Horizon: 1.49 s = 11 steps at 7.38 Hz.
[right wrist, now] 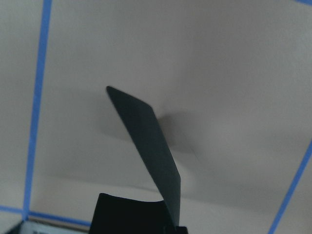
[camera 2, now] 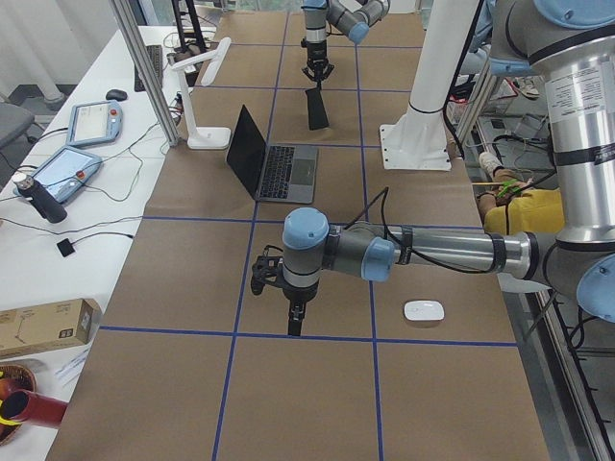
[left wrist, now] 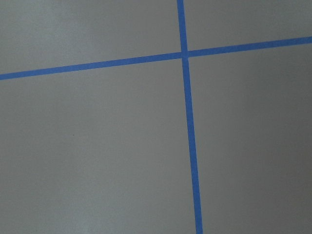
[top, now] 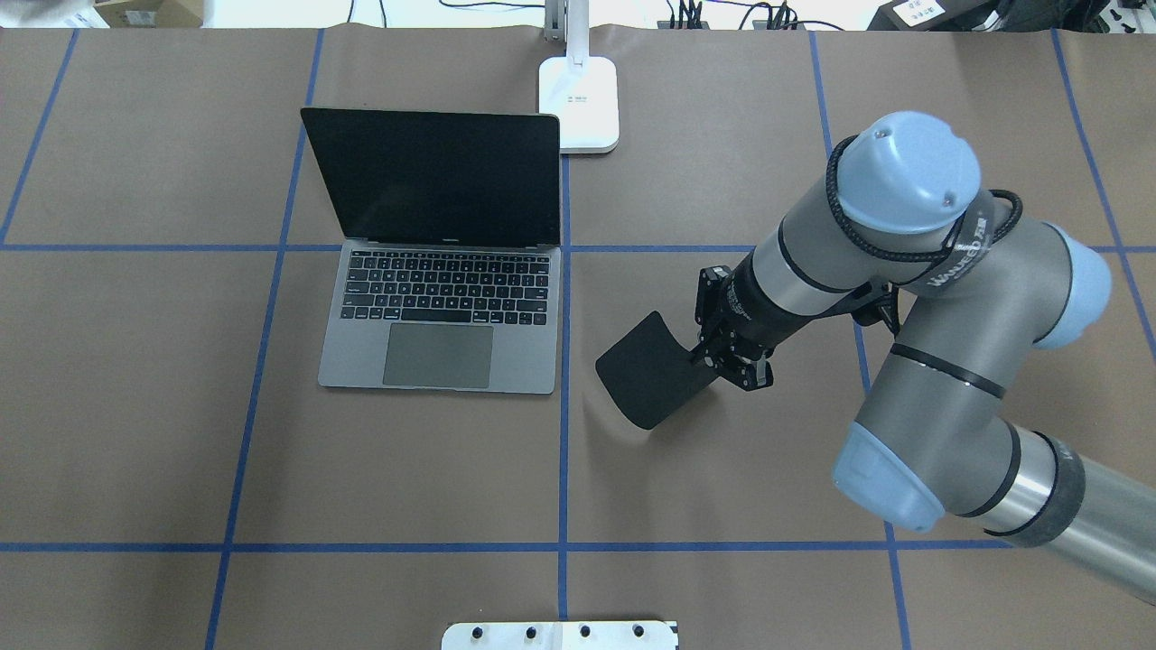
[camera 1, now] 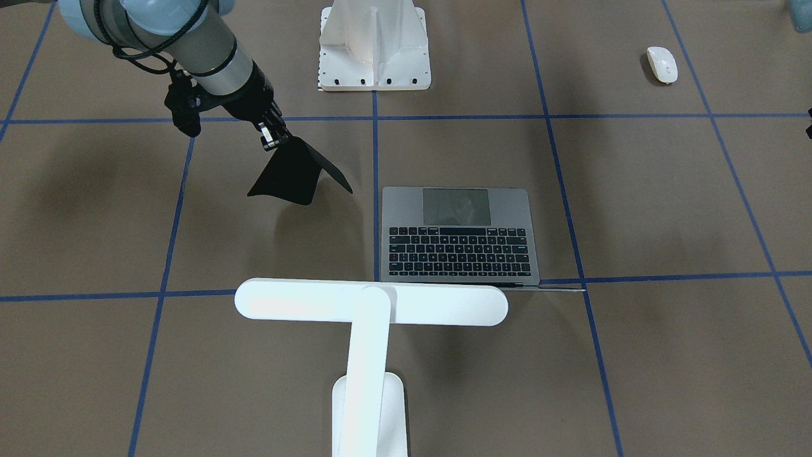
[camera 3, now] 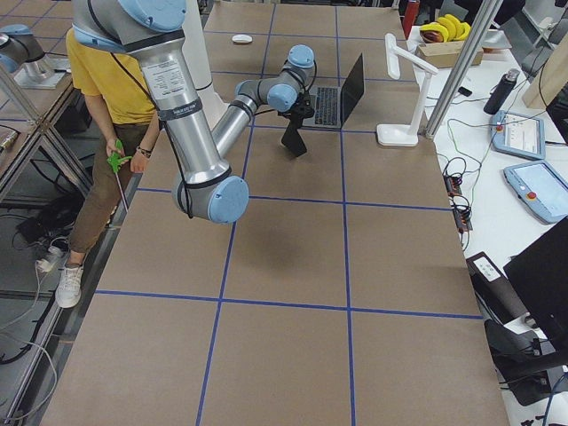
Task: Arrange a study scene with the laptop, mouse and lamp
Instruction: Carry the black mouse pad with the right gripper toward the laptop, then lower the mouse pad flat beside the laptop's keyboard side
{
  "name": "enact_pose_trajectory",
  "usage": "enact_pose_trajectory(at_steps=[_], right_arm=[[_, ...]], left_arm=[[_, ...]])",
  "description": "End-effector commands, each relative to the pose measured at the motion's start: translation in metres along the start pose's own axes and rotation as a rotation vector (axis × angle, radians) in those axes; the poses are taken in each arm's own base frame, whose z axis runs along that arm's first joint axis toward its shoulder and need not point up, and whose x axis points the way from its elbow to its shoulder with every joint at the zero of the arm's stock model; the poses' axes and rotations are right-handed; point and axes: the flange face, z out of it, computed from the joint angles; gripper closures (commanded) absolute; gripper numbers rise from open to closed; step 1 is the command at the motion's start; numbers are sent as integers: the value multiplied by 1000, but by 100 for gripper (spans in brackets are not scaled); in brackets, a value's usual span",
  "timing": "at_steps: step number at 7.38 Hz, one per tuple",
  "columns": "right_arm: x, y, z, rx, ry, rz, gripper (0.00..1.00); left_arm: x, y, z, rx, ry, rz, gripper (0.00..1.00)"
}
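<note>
right gripper (top: pixel 727 358) pinching the mouse pad (top: pixel 645 371)
i see it drooping beside the open laptop (top: pixel 442 317), lamp (camera 1: pixel 371 303) behind it, mouse (camera 1: pixel 661 64) well apart; left gripper (camera 2: pixel 295 325): empty above the table; open or closed, i cannot tell.

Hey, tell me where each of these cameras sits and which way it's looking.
Front-facing: across the table, facing the robot; right gripper holding the mouse pad.
Overhead: behind the robot, looking down; right arm. Shares the laptop with front-facing.
Exterior left: robot's left end; left arm near.
Exterior right: opposite end; right arm near.
Left wrist: down at bare table; no body.
Right wrist: down at the hanging mouse pad.
</note>
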Motion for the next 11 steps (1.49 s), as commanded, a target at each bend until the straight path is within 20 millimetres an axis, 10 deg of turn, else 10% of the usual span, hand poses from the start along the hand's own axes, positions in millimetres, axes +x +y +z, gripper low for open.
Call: enact_pose_trajectory(at_steps=[1, 6, 11], right_arm=[[-29, 5, 35, 98, -51, 15, 96], [-129, 36, 66, 218, -167, 46, 96], [-156, 39, 103, 218, -193, 97, 94]], left_arm=[[1, -1, -1, 2, 0, -5, 0], [0, 0, 1, -2, 1, -8, 0], [0, 0, 1, -2, 1, -8, 0]])
